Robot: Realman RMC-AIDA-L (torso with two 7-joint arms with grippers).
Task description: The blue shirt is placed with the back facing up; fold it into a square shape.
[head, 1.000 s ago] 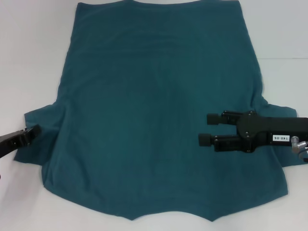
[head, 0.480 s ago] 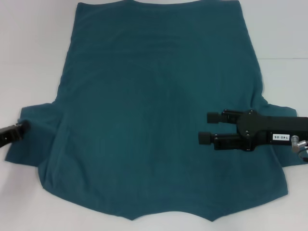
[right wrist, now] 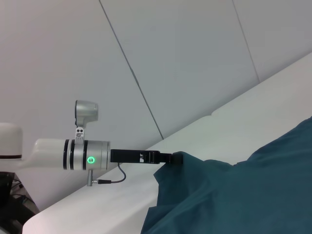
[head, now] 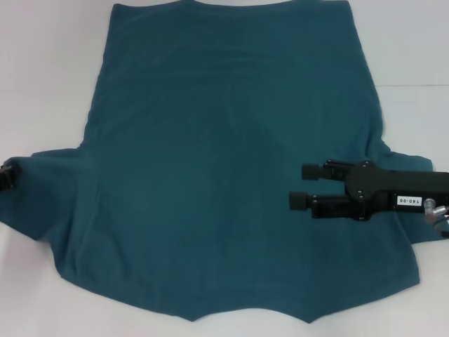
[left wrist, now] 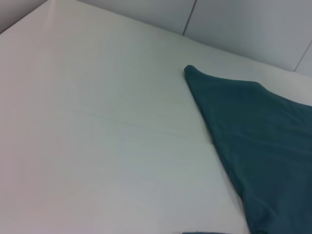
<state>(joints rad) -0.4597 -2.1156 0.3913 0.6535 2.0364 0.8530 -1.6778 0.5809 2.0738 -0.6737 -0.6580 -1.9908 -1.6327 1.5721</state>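
The blue shirt [head: 224, 161] lies spread flat on the white table [head: 42, 70], plain side up, with no lettering showing. My left gripper [head: 5, 175] is at the far left edge of the head view, shut on the tip of the shirt's left sleeve [head: 49, 189] and holding it stretched outward. The right wrist view shows that grip from the side, the left gripper [right wrist: 168, 157] pinching the sleeve corner just above the table. My right gripper [head: 298, 187] is open and empty, hovering over the shirt's right side near the right sleeve, fingers pointing left.
White table surrounds the shirt [left wrist: 258, 126], with bare table [left wrist: 97, 122] to its left. A grey panelled wall [right wrist: 195, 58] stands behind the table. The shirt's lower hem stops just short of the near edge of the head view.
My left gripper has moved left, almost out of the head view, dragging the left sleeve outward and stretching it. The right arm has not moved.
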